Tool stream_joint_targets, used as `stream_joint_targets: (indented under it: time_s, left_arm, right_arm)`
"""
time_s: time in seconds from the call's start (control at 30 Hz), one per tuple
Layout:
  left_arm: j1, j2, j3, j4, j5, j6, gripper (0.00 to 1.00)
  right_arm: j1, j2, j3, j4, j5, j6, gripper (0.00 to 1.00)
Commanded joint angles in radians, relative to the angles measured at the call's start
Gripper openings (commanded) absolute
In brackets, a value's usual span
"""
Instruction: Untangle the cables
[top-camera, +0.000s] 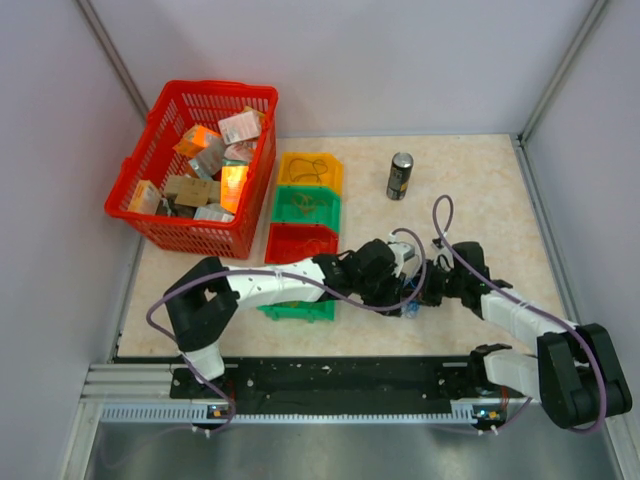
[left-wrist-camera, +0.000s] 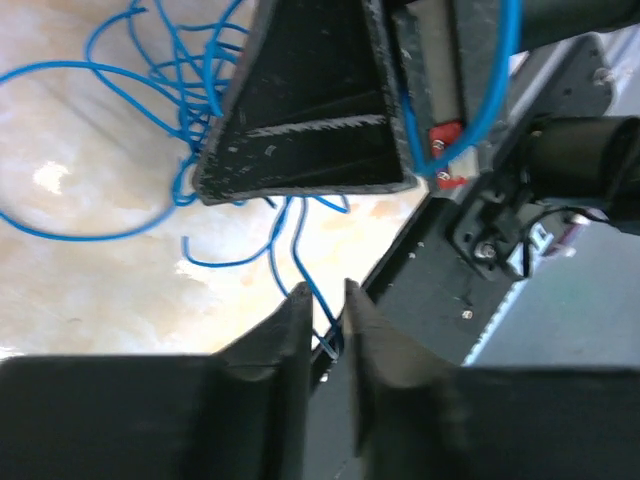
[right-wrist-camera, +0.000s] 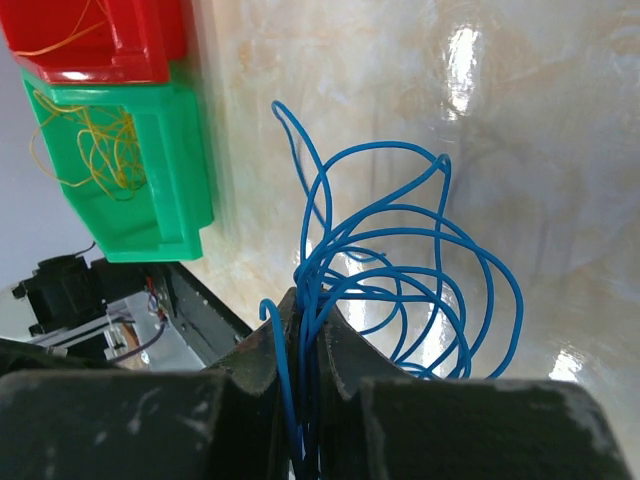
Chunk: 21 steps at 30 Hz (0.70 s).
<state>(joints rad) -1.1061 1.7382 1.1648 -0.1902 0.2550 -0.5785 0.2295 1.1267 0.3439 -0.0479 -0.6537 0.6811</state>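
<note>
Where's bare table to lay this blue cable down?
Free: between the can and the right wall; also between the red basket and the left arm. Crowded: centre, where left gripper, right gripper and blue cable meet by the bins.

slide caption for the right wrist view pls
Right gripper pinching the blue cable, loops fanning over the table beside a green bin of orange wire

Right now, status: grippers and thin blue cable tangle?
Right gripper shut on thin blue cable tangle. Left gripper almost shut around one strand. Green plastic bin nearby.
</note>
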Motion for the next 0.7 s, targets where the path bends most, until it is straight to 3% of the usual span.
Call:
stream_joint_targets:
  time_s: [0.0,0.07,0.13,0.2,0.47,0.5,0.57,0.67]
  left_arm:
    - [0.002,0.034,0.137,-0.127,-0.104,0.068,0.12]
    - [0.0,0.018,0.191,-0.213,-0.158,0.101,0.0]
    - [0.002,-0.029,0.199,-0.229,-0.189,0.133,0.0]
    - [0.002,-0.095,0.193,-0.226,-0.203,0.161,0.0]
    - [0.002,-0.4,0.085,0.009,-0.166,0.212,0.0]
    - [0.0,-0.428,0.082,0.036,-0.163,0.227,0.0]
    - [0.002,-0.482,0.082,0.067,-0.16,0.255,0.0]
    - [0.002,-0.58,0.066,0.126,-0.139,0.288,0.0]
  right_arm:
    - [0.013,-0.019,0.063,-0.046,0.038,-0.04,0.04]
    - [0.011,-0.021,0.07,-0.084,0.074,-0.072,0.11]
    - [0.013,-0.027,0.081,-0.153,0.152,-0.101,0.24]
    - [0.011,-0.039,0.086,-0.194,0.222,-0.127,0.3]
    - [0.011,-0.013,0.102,-0.213,0.238,-0.157,0.32]
    - [0.013,-0.013,0.107,-0.217,0.246,-0.158,0.35]
    - [0.011,-0.021,0.11,-0.228,0.273,-0.152,0.54]
    - [0.013,-0.03,0.11,-0.242,0.301,-0.152,0.56]
